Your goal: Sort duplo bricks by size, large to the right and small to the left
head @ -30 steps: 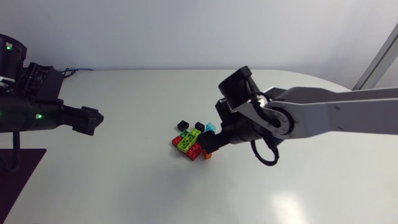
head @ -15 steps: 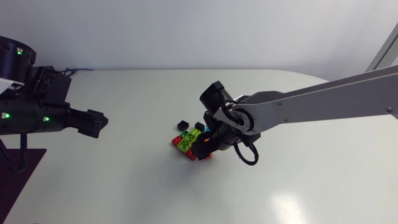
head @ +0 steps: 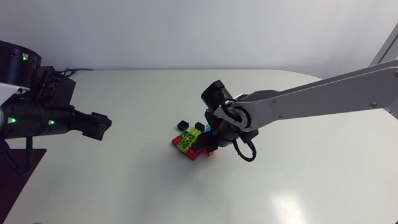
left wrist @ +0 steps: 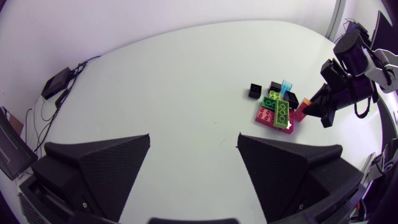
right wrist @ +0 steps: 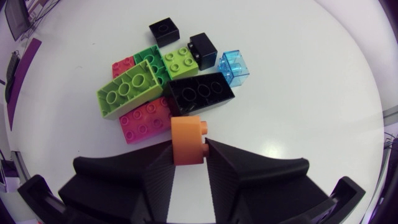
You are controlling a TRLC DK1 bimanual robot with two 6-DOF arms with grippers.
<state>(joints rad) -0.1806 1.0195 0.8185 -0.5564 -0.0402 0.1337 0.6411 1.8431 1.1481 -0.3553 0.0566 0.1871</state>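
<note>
White tabletop (head: 124, 186) fills the scene, with a small heap of duplo bricks sitting near its middle. The right arm comes in from the right and bends down over the heap's right side. The right gripper (right wrist: 188, 149) has its two black fingers closed in on a long orange brick (right wrist: 188, 140), pinching it from both sides. That brick sits at the pile's edge, just beside a long black brick (right wrist: 199, 93) and a long pink brick (right wrist: 146, 119). I cannot tell whether it is resting on the table or lifted.

A long lime brick (right wrist: 127, 92) lies tilted over the pink one. Beyond them are a small lime brick (right wrist: 180, 61), a green brick (right wrist: 149, 59) and a small red brick (right wrist: 123, 65). On the far edge of the heap lie two small black bricks (right wrist: 163, 30) and a clear blue brick (right wrist: 235, 65).

The left gripper (left wrist: 194, 138) hangs over the left part of the table, well apart from the heap. Its fingers are spread wide with nothing between them.
</note>
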